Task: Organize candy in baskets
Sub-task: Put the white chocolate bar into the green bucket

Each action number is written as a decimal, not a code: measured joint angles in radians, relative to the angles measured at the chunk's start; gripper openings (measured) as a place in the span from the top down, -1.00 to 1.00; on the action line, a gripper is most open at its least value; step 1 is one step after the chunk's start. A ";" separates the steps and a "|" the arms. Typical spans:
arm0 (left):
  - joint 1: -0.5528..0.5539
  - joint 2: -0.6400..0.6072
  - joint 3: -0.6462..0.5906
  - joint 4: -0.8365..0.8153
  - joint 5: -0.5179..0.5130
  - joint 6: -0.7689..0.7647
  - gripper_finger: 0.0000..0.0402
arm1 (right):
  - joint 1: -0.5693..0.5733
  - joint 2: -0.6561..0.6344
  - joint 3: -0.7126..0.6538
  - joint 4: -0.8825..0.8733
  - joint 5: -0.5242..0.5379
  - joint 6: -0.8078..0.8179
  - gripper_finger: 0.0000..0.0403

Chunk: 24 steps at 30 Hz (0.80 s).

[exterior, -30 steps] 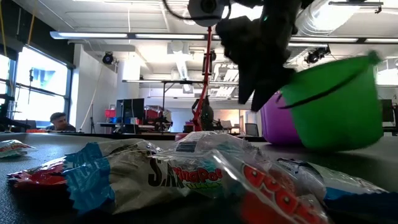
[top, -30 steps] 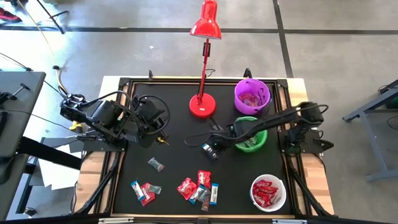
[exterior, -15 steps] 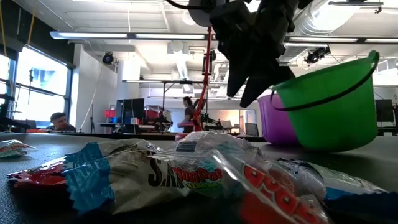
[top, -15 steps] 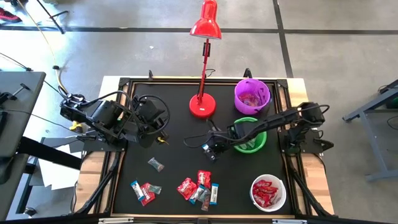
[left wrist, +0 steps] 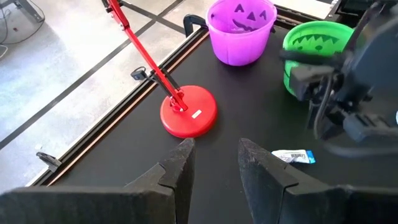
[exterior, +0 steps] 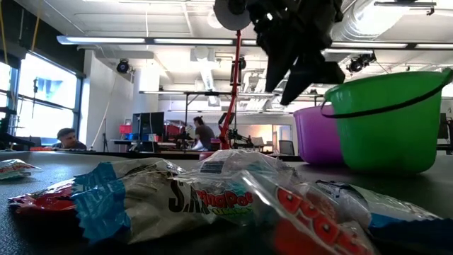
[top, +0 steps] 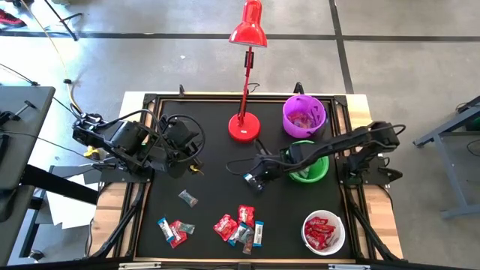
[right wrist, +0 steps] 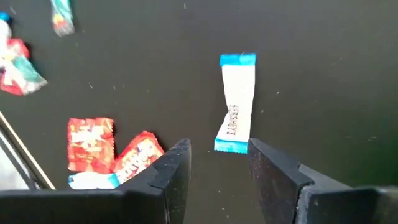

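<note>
Near the worktop's (top: 214,142) middle, the right pincer (top: 253,178) hangs spread and empty above a blue-and-white sweet (right wrist: 236,102) lying flat on the black surface. Just beside that arm stands the green basket (top: 307,161), with the purple basket (top: 304,115) behind it and the white basket (top: 323,232) of red sweets at the front. More candy (top: 240,225) lies scattered along the front edge. The left pincer (left wrist: 214,158) waits at the left side, spread, holding nothing, facing the lamp base (left wrist: 188,111).
</note>
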 joint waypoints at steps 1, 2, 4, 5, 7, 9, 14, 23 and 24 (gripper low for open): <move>0.000 0.000 0.000 0.000 0.000 0.000 0.46 | 0.000 -0.014 0.000 -0.008 0.011 0.001 0.24; 0.000 0.000 0.000 0.000 0.000 0.000 0.46 | 0.000 -0.028 0.000 -0.017 0.021 0.001 0.24; 0.000 0.000 0.000 0.000 0.000 0.000 0.46 | 0.000 -0.045 0.000 -0.027 0.030 0.014 0.24; 0.000 0.000 0.000 -0.001 0.000 0.000 0.46 | 0.000 -0.048 0.000 -0.026 0.031 0.022 0.24; 0.000 0.000 0.000 -0.001 0.000 0.000 0.46 | 0.000 -0.047 0.000 -0.023 0.031 0.035 0.24; 0.000 0.000 0.000 -0.001 0.000 0.000 0.46 | 0.003 -0.040 0.000 -0.010 0.029 0.042 0.24; 0.000 0.000 -0.001 -0.001 -0.001 0.000 0.46 | 0.006 -0.032 0.000 0.054 0.029 0.045 0.24; 0.000 0.000 -0.001 0.000 -0.008 0.000 0.46 | 0.008 -0.029 0.025 0.046 -0.058 0.090 0.24; 0.000 0.000 -0.001 0.000 -0.008 0.000 0.46 | 0.012 -0.029 0.042 0.042 -0.056 0.084 0.24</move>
